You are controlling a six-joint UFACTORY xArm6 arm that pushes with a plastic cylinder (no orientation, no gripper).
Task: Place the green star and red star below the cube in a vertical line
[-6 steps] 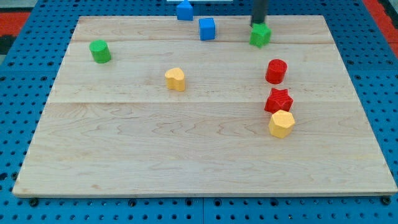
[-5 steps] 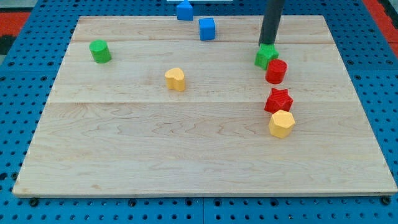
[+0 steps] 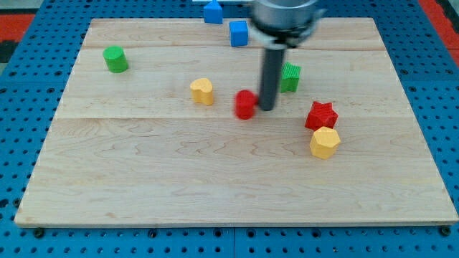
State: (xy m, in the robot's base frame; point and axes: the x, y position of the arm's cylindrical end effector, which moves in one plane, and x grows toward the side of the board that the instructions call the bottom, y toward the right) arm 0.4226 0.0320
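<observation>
The blue cube (image 3: 239,33) sits near the view's top, middle. The green star (image 3: 289,77) lies right of centre, partly behind my rod. The red star (image 3: 321,116) lies lower right, touching a yellow hexagonal block (image 3: 324,142) below it. My tip (image 3: 266,108) rests on the board just right of a red cylinder (image 3: 246,104), touching or nearly touching it, and lower left of the green star.
A green cylinder (image 3: 115,59) stands at the upper left. A second yellow block (image 3: 203,91) lies left of the red cylinder. Another blue block (image 3: 213,11) sits at the board's top edge. The wooden board (image 3: 215,186) lies on a blue pegboard.
My tip swept from the top right down and left. The green star slid down and slightly left. The red cylinder moved from right of centre to the left, beside my tip.
</observation>
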